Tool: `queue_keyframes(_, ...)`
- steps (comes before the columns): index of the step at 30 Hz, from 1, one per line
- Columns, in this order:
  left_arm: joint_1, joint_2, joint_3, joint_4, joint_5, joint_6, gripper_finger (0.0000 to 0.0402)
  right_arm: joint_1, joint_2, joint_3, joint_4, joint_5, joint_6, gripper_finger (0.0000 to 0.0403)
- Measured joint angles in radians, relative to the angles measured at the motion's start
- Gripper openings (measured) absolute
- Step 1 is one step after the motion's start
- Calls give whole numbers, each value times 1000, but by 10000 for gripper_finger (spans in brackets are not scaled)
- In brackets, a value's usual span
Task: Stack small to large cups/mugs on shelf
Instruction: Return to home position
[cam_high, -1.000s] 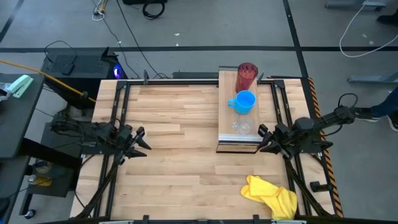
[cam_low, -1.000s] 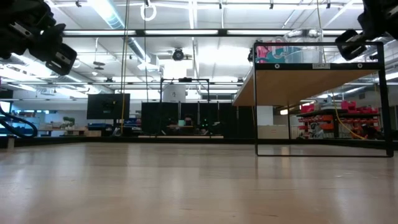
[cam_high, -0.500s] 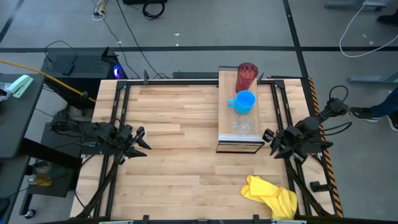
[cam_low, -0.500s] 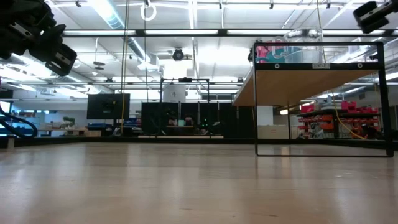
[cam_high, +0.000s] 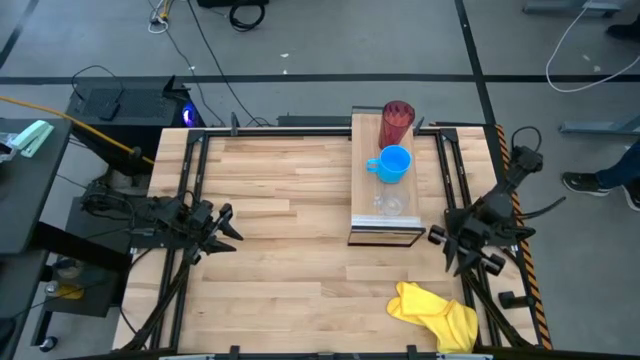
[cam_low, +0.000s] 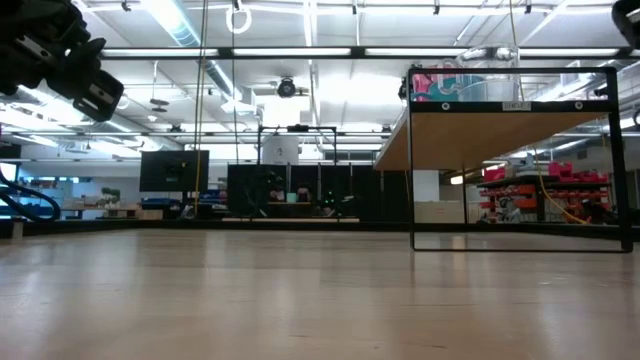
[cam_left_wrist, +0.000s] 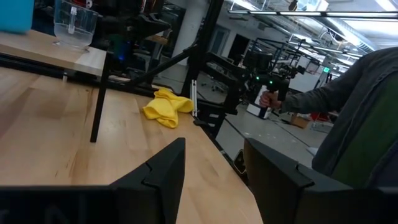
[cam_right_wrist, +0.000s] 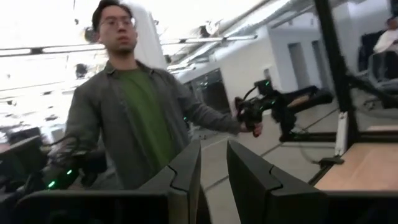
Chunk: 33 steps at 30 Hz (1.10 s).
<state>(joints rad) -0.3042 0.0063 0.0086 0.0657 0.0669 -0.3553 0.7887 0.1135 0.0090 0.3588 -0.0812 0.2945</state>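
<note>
high view first, working across from the left. my left hand (cam_high: 224, 228) sits well above the desk (cam_high: 290, 290) near its left edge. the arm is folded behind it and the fingers point right, toward the middle of the boards. in the left wrist view the two fingers (cam_left_wrist: 158, 177) stand well apart with only air between them, so that hand holds nothing.

next comes the shelf (cam_high: 364, 200), right of centre. its long axis runs from the front of the desk toward the back, with the striped end at the front. all three vessels stand on it, mouths up, in one line along that axis. the clear cup (cam_high: 388, 206) is closest to the striped end. the blue mug (cam_high: 394, 162) is in the middle, its handle pointing left toward my waiting arm. the red tumbler (cam_high: 396, 122) is at the far end. mug and tumbler are near one another, and the clear cup stands apart from the mug.

my right hand (cam_high: 443, 246) hangs just beside the shelf's front right corner. it is aimed mostly toward the front edge and a little left, with the elbow raised out past the desk's right rail. in the right wrist view its fingers (cam_right_wrist: 181, 180) leave a narrow gap and grip nothing, and a person (cam_right_wrist: 127, 112) stands beyond them. the yellow cloth (cam_high: 436, 312) lies crumpled near the desk's front right corner.
</note>
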Motion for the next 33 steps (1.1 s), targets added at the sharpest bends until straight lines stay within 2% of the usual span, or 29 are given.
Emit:
queue_keyframes(4,0,0,0,5,0,0,172,54,0,0,-58,1,-24,85)
queue_keyframes(11,0,0,0,4,0,29,172,90,0,0,-146,3,-243,85)
queue_keyframes(25,0,0,0,-5,0,312,172,90,2,0,-323,4,-245,85)
queue_keyframes(33,0,0,0,-4,0,310,172,90,21,0,-321,3,-245,85)
